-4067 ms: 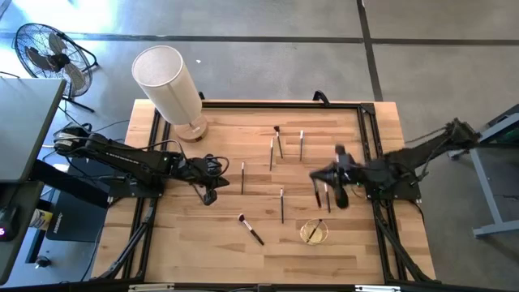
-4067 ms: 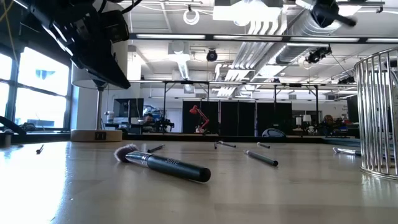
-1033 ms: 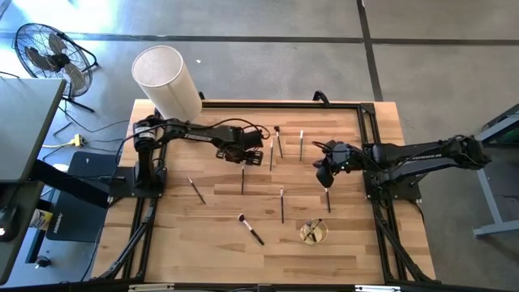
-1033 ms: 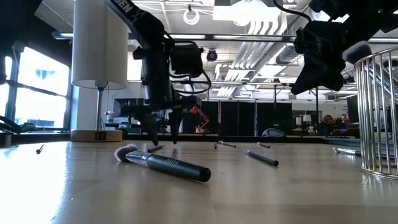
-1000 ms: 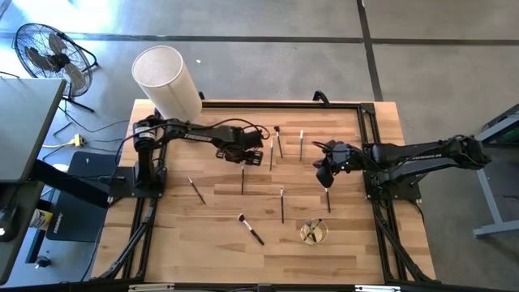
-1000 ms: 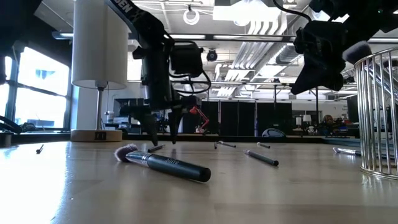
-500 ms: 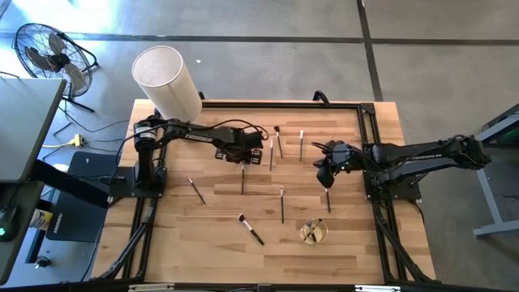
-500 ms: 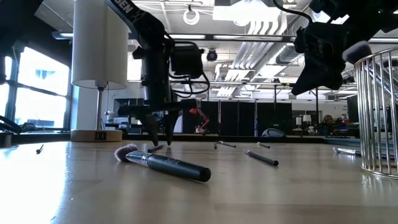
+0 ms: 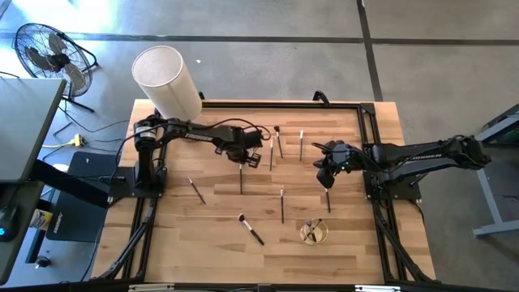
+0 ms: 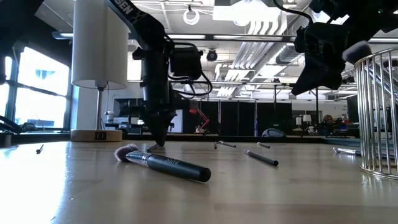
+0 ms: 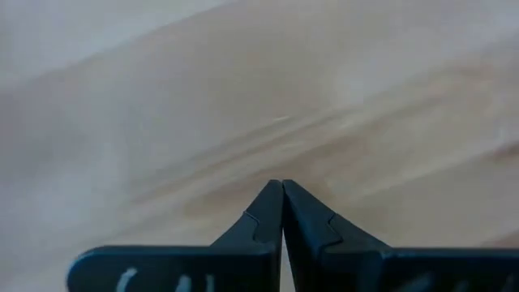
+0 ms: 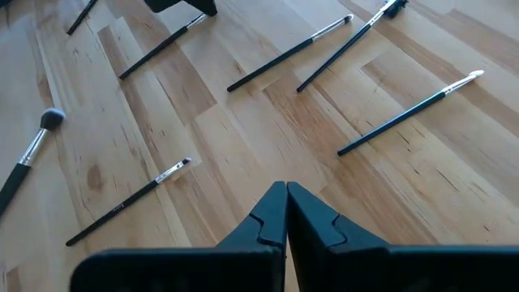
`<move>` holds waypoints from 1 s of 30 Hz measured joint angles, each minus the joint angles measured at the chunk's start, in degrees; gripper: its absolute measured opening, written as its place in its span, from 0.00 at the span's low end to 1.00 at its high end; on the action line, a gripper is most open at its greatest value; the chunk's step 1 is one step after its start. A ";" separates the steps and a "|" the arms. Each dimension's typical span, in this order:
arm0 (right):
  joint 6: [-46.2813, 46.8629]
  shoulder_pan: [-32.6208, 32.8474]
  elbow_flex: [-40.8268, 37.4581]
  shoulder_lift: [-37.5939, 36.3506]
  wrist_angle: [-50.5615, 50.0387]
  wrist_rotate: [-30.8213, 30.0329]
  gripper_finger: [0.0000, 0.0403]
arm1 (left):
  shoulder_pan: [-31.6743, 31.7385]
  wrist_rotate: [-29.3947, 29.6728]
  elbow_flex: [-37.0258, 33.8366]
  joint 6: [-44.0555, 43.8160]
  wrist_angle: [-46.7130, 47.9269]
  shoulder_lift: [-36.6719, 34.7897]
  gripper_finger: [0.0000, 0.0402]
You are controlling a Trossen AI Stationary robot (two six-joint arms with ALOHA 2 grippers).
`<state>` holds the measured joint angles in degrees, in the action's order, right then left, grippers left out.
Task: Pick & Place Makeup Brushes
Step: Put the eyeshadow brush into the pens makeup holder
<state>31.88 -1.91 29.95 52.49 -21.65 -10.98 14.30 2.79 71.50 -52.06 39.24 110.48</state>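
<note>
Reaching down at the far middle of the tabletop [image 9: 162, 243], the left end effector [image 9: 242, 160] has its fingers pinched together right at the top end of a thin dark brush [image 9: 241, 180]. It looks like a pickup, though whether the handle is truly caught I can't tell. Over on the other side, the right end effector [image 9: 326, 175] hovers clenched and empty above another brush [image 9: 328, 199]. More brushes lie scattered around. Next, I'd guess: lift and carry to the wire cup [image 9: 314, 233], if the grip holds.
</note>
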 joint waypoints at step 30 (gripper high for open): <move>3.96 0.00 -18.09 -17.32 -0.35 8.67 0.00 | -22.26 18.18 14.97 17.79 -40.20 -1.53 0.00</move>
<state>35.84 -1.91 11.87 35.17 -22.00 -2.31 -7.97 20.97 86.48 -34.27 -0.95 108.95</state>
